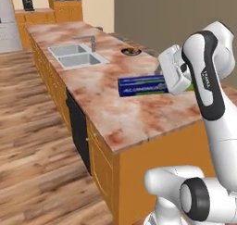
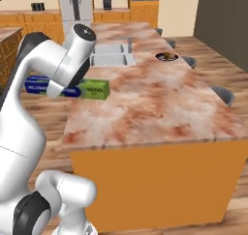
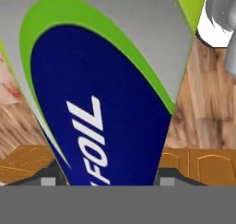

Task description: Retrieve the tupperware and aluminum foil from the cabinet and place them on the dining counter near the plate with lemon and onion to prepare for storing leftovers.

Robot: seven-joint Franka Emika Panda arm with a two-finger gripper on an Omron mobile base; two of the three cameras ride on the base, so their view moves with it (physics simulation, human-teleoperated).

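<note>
Foil box: the aluminum foil (image 1: 141, 85) is a long slim carton, dark blue with a green end and white lettering, held level over the floor, short of the near end of the dining counter (image 1: 134, 115).
Grip: the gripper (image 3: 106, 179) has its fingers (image 3: 48, 178) closed on the two sides of the box, which stands between them in the hand view.
Around it: a steel sink (image 1: 76, 55) with a tap (image 1: 90, 41) is set into the counter further along; beside it sits the plate (image 1: 131, 51), well apart from the box.
In the way: the white arm covers the middle of the box in the right base view and its green end in the left base view.
View differences: the right base view shows the green end (image 2: 94, 89) plainly, and grey stools (image 2: 224, 95) along the counter's far side; the hand view shows the word FOIL close up, with wood floor behind.
Materials: reddish-brown and white marbled stone top, orange wooden base, plank floor (image 1: 32, 140).
</note>
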